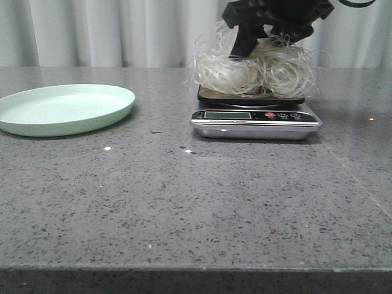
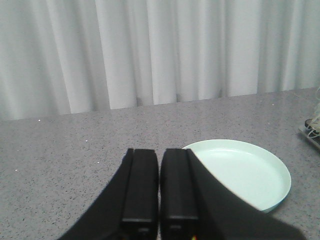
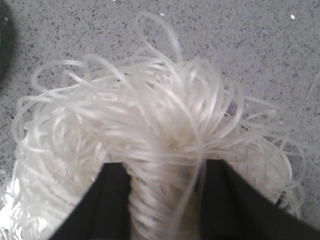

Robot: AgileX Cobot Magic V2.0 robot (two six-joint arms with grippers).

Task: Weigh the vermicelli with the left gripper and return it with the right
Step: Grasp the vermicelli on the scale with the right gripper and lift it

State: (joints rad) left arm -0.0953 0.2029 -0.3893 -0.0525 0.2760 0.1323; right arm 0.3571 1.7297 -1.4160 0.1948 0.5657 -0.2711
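A: What's around besides the job itself?
B: A speckled grey worktop (image 1: 184, 208), and a pale green plate (image 1: 64, 109) lying flat on it, just ahead of the left hand.
A: And behind?
B: A white pleated curtain (image 1: 110, 30) along the worktop's far edge.

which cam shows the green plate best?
Left wrist view: the plate is close, almost whole, seen from above, only one edge behind the shut left gripper. Front view shows it almost whole but at a low slant. Right wrist view doesn't clearly show it.
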